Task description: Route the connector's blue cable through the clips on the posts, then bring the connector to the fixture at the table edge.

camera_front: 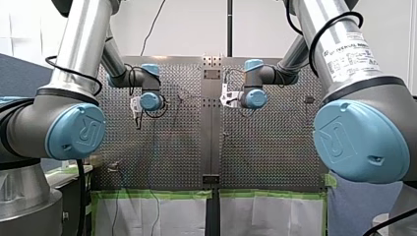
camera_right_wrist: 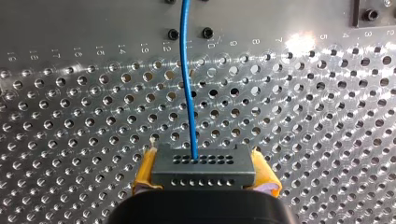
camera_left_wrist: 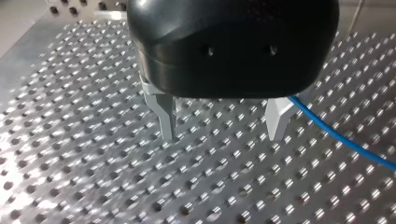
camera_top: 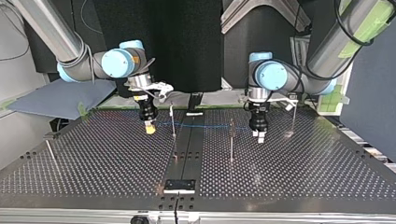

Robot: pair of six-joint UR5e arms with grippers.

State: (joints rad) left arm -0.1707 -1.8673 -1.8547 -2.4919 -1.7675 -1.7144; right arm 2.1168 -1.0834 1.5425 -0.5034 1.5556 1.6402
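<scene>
1. Connector (camera_right_wrist: 204, 168): grey block with two rows of small holes on the faces that show. It is pinched between the yellow pads (camera_right_wrist: 144, 173) of my right gripper (camera_top: 149, 128), one pad on each end.
2. Blue cable (camera_right_wrist: 188, 93): a single thin strand that leaves one hole in the connector's forward face. It runs straight ahead of the gripper with a slight bow, over the perforated table (camera_top: 93, 158).
3. Location, top view: the connector is held just above the table, at roughly 11 o'clock from the fixture (camera_top: 180, 185) at the near edge and well apart from it.
4. Top view: from the right gripper the cable heads toward 3 o'clock, nearly level. It passes the first thin post (camera_top: 173, 120) and the second post (camera_top: 231, 137) and ends up near my left gripper (camera_left_wrist: 222, 126). Cannot tell whether it sits in any clip.
5. Left gripper: metal fingers (camera_left_wrist: 164, 116) spread wide with nothing between them, tips close over the table. The cable runs just beside one finger, outside the gap.
6. A further post (camera_top: 293, 116) stands at 3 o'clock from the left gripper in the top view.
</scene>
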